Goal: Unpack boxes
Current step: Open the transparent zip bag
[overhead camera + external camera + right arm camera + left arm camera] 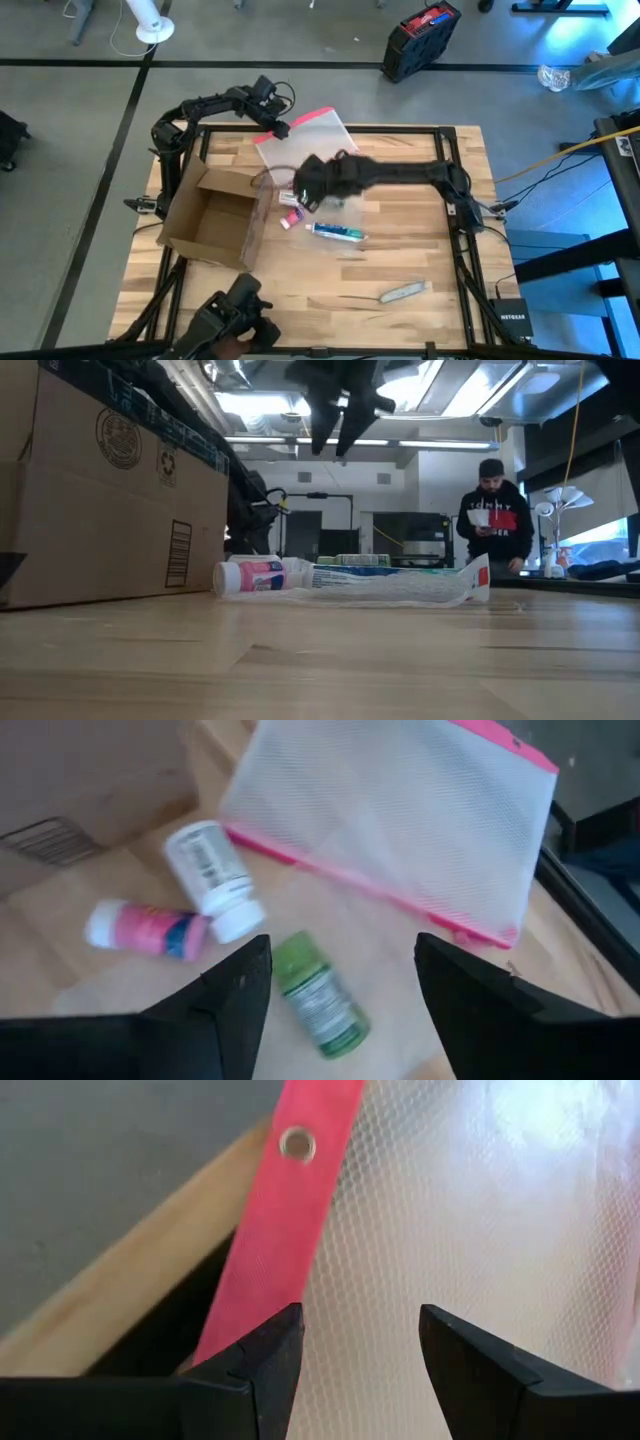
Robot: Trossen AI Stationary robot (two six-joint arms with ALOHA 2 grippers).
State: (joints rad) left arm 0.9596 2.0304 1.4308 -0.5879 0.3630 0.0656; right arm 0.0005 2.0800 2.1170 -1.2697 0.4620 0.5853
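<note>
Right now cardboard box (pixel 205 215) sits open on left side of table (pixel 400 250), flaps spread. Left gripper (pixel 360 1355) at far edge, fingers spread wide over mesh pouch (pixel 300 138), straddling seam where pink strip (pixel 265 1250) meets mesh, nothing clamped. Right gripper (pixel 340 990) hovers mid-table just right of box, fingers wide, empty. Beneath it: white bottle (pixel 210 875), pink bottle (pixel 145 928), green bottle (pixel 318 990). Toothpaste tube (pixel 335 232) lies nearby. Person (pixel 492 520) stands in background.
</note>
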